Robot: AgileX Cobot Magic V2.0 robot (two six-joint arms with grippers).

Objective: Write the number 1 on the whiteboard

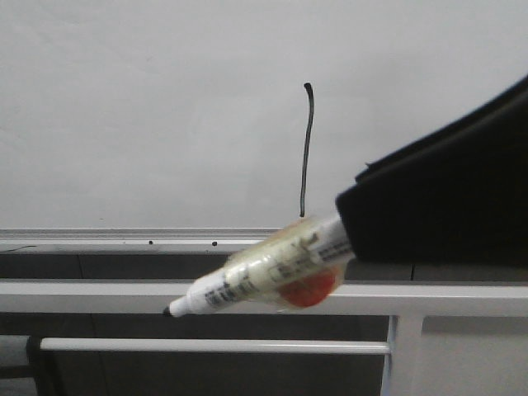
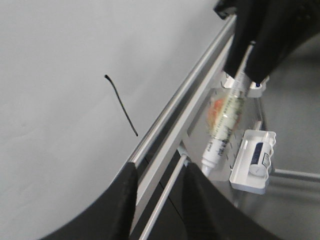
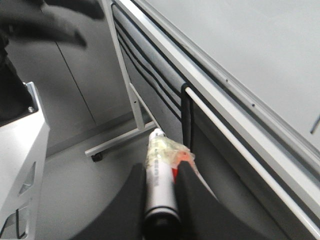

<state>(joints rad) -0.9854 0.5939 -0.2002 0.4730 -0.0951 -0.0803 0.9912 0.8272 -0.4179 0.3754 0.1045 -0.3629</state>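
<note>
- A thin black, slightly curved marker stroke, the number 1 point(image 1: 306, 148), is seen on the large glossy white whiteboard point(image 1: 148, 107), above its silver rail.
- A white marker pen wrapped in clear tape point(image 1: 264, 272) is clamped by the right pincer point(image 3: 161, 200), at 6 o'clock from the stroke, its tip off the board.
- The black left pincer point(image 2: 157, 200) is seen parted, with nothing held.

Handwritten number 1 point(image 1: 307, 148) on whiteboard point(image 1: 148, 107), marker point(image 1: 264, 272) label print illegible

Flat, dim, greyish light throughout. The large white glossy board point(image 1: 165, 107) shows dull grey without glare. The front view is grainy; the black right tool point(image 1: 351, 227) looms blurred. Wrist views are soft-focused, shadows faint.
</note>
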